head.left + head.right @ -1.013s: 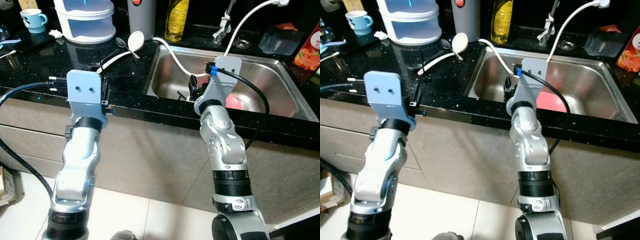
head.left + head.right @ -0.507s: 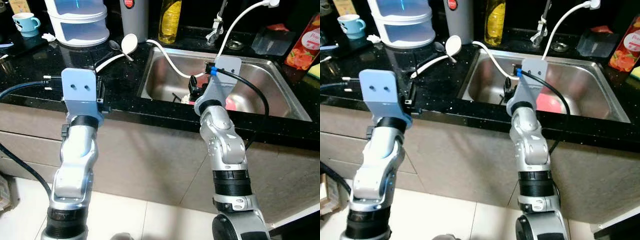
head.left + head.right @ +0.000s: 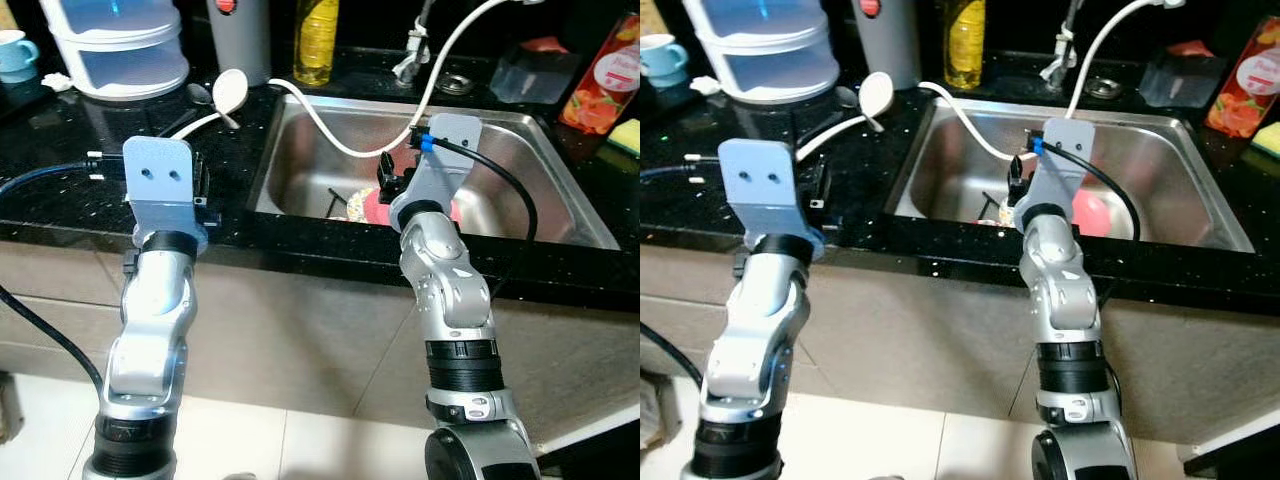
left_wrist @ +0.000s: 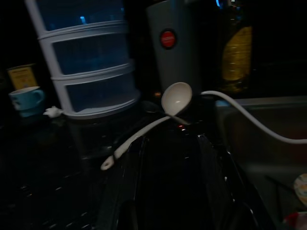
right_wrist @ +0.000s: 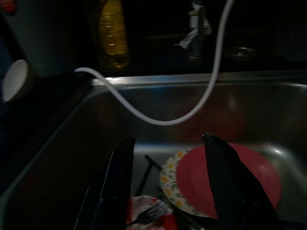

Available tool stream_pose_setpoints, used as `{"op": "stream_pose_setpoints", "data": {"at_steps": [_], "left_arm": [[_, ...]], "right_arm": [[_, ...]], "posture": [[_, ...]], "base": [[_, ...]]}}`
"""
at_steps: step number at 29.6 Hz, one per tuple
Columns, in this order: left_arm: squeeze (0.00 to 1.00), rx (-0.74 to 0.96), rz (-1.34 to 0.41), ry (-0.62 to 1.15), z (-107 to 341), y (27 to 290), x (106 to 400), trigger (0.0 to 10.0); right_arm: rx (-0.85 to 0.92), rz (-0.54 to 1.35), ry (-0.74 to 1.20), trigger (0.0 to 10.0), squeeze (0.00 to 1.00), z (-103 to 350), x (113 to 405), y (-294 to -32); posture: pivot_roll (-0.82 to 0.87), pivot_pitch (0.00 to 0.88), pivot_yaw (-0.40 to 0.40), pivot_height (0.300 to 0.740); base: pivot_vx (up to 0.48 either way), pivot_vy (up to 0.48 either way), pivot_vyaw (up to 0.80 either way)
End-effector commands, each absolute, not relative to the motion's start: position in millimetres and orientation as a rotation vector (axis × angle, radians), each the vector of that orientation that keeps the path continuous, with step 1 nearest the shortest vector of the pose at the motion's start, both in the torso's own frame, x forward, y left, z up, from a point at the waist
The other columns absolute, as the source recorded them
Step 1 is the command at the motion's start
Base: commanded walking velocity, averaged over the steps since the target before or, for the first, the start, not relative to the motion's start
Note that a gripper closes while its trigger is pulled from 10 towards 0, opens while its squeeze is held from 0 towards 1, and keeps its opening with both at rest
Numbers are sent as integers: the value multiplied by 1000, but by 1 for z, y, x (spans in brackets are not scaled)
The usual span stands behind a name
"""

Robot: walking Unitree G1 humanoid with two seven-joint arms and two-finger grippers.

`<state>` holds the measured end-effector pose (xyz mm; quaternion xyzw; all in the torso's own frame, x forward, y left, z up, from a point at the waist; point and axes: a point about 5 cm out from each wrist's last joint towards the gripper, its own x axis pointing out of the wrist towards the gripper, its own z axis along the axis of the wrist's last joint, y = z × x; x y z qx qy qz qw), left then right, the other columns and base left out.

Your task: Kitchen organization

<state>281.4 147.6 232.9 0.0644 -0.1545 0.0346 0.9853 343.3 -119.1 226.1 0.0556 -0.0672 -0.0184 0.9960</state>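
- Left hand [image 4: 168,191]: raised over the near edge of the black speckled surface [image 3: 60,190], left of the sink. Fingers spread, nothing between them.
- Right hand [image 5: 168,191]: held over the near edge of the stainless sink [image 3: 300,130]. Fingers [image 5: 117,182] spread wide, holding nothing.
- Sink contents, below the right hand: a red plate [image 5: 230,177] lies on a patterned plate [image 5: 170,179] with yellow marks, overlapping its right part. A fork [image 5: 148,213] and a dark utensil [image 5: 148,165] lie just left of the plates, the fork on a red-and-white item, the utensil on the sink floor.
- White hose [image 3: 330,135]: runs from the left sink rim, sags into the basin, then rises to the far right past the faucet [image 3: 410,55].
- White ladle [image 3: 215,105]: lies on the surface left of the sink, bowl toward the far side, handle pointing near-left. A dark spoon [image 3: 195,95] lies just beside its bowl.
- Far left: a stacked white container [image 3: 115,45] with translucent tiers; a light blue mug [image 3: 15,55] stands to its left.
- Far centre: a grey cylindrical canister [image 3: 238,35] with a red dot, and a bottle of yellow oil [image 3: 315,40] to its right, both behind the sink's left corner.
- Far right, behind the sink: a clear plastic box [image 3: 525,75], a red printed package [image 3: 600,85] and a yellow sponge [image 3: 625,135] at the edge.
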Motion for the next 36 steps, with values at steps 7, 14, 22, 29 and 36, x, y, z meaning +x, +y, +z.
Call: {"op": "stream_pose_setpoints", "data": {"at_steps": [7,14,22,29,36], "left_arm": [[0,125,63,-292,229,145,283,10000],[0,124,64,-293,229,145,284,10000],[0,124,70,-292,229,146,283,10000],[0,111,86,-273,226,148,284,10000],[0,102,89,-271,226,149,284,10000]], "right_arm": [[109,-53,-121,10000,0,222,342,-122],[109,-52,-122,10000,0,222,343,-122],[107,-45,-121,10000,0,222,343,-121],[108,-43,-118,10000,0,221,343,-120],[107,-40,-116,10000,0,221,343,-119]], "posture": [[123,0,-19,740],[126,0,-22,740],[130,0,-26,740],[132,0,-27,740],[134,0,-27,740]], "base": [[403,0,0],[468,0,0],[465,0,0],[236,0,0],[0,0,0]]}}
